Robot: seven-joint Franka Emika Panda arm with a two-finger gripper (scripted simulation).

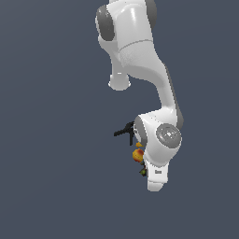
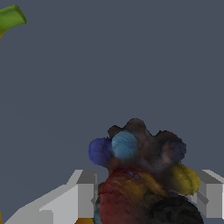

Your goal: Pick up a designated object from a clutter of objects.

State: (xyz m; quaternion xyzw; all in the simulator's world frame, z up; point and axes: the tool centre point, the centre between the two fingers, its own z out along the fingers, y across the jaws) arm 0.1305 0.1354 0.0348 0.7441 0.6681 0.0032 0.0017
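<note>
The dark lumpy object (image 2: 140, 175), blackish with blue, red and yellow patches, fills the gap between my two grey fingers (image 2: 83, 197) in the wrist view. Both fingers touch its sides. My gripper (image 2: 146, 203) is shut on it. In the exterior view the white hand (image 1: 157, 177) is low over the clutter and hides the fingers. Only a small dark-green bit of the object (image 1: 143, 172) shows at the hand's edge. The orange-red fruit (image 1: 137, 155) lies just beside the hand. The black clamp (image 1: 124, 132) lies a little further off.
A green-yellow banana end (image 2: 11, 19) shows at a corner of the wrist view. The blue-and-white can is hidden. The arm's wrist (image 1: 163, 135) covers part of the clutter. The floor (image 1: 56, 163) is plain grey.
</note>
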